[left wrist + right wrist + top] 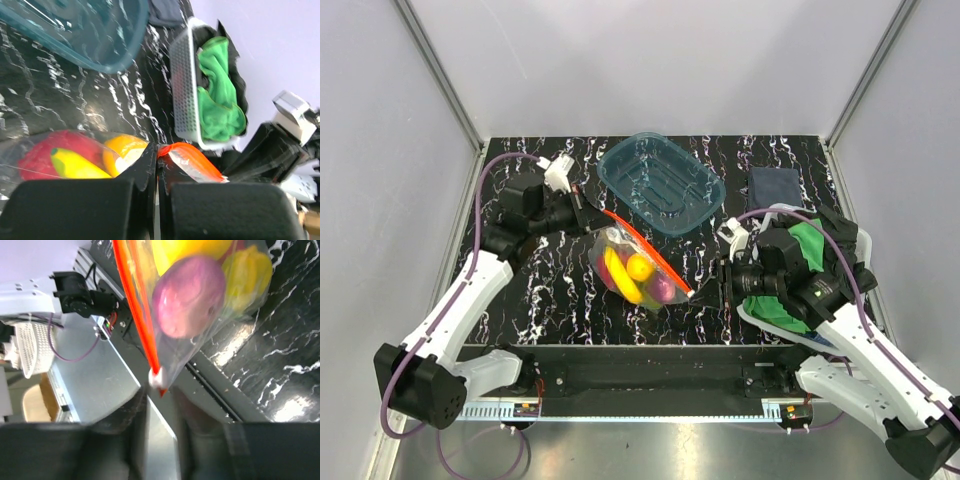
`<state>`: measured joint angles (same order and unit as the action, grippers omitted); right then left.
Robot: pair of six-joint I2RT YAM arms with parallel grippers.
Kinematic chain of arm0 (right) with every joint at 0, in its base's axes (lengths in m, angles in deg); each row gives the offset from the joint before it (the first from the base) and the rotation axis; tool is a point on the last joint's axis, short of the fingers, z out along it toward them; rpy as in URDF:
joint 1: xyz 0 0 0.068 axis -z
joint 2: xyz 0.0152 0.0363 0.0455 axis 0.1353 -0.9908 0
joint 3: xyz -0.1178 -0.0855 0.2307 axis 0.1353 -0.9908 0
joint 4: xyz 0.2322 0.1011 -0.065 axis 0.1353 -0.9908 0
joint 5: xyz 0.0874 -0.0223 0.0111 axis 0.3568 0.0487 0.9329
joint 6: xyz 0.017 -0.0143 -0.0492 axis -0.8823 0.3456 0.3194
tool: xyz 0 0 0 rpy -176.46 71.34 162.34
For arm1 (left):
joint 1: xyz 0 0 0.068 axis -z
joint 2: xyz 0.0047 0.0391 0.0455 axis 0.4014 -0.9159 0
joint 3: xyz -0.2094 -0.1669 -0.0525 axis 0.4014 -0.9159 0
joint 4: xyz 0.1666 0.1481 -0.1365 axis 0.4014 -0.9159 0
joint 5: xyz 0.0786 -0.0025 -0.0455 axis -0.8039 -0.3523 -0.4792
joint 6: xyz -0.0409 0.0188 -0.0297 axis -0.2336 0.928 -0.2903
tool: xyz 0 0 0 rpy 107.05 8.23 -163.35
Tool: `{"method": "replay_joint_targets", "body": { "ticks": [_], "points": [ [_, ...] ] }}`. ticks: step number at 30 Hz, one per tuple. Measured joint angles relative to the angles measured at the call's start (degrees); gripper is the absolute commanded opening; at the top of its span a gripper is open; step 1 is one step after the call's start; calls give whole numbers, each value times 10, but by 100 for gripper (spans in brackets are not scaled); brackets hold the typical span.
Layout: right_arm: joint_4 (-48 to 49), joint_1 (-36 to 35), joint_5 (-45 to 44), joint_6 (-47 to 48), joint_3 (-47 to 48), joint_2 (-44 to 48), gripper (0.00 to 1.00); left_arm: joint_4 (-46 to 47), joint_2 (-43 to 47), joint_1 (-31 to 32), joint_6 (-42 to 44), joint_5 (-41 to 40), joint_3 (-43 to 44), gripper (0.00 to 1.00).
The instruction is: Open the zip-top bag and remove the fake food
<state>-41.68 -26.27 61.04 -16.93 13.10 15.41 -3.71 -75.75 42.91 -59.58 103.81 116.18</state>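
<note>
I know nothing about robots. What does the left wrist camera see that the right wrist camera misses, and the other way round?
Only the left wrist: the teal tray, a white basket holding a green cloth, a red fruit and banana inside the zip-top bag, and the left gripper pinching its end.
Only the right wrist: the pinkish ball, the white slider, and the right gripper open close to it.
Both: the bag, its red-orange zip strip and the black marbled table.

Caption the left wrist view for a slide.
Left jaws pinch the orange strip of the zip-top bag, fake food inside; teal tray and a basket of green cloth behind.
</note>
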Motion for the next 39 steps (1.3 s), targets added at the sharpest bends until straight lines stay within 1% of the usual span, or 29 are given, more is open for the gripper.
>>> {"method": "replay_joint_targets", "body": {
  "ticks": [2,3,6,7,12,13,15,16,20,21,24,26,27,30,34,36,39],
  "points": [
    [-14,0,0,-2,9,-11,53,2,-1,-5,2,-2,0,0],
    [-25,0,0,0,24,-25,61,2,-1,-8,3,-2,-1,0],
    [-41,0,1,13,108,-102,68,6,0,-9,8,-1,-5,0],
    [-40,0,2,19,131,-126,71,9,2,-9,9,2,-9,0],
    [-48,0,4,65,246,-238,75,22,11,-8,14,24,-29,0],
    [-55,0,4,76,264,-253,80,24,13,-7,17,28,-33,0],
    [-70,0,4,99,299,-283,83,25,20,-6,21,35,-39,0],
    [-75,0,3,106,307,-291,87,25,23,-6,21,37,-41,0],
    [-113,3,-5,134,318,-301,98,27,35,-6,26,42,-44,0],
    [-121,5,-11,137,318,-300,98,27,37,-6,26,43,-44,0],
    [-135,8,-24,151,315,-290,97,31,43,-5,28,49,-46,0],
    [-138,8,-24,160,315,-286,95,39,45,-5,28,59,-52,0],
    [-138,8,-24,166,316,-287,90,41,45,-5,28,64,-55,0],
    [-139,11,-16,183,334,-320,82,48,45,-5,28,76,-62,0],
    [-129,19,2,194,357,-384,77,52,45,-5,28,85,-63,0],
    [-128,21,6,199,357,-402,69,52,45,-5,28,88,-63,0],
    [-126,22,13,201,357,-411,65,53,45,-5,28,91,-63,0]
  ]
}}
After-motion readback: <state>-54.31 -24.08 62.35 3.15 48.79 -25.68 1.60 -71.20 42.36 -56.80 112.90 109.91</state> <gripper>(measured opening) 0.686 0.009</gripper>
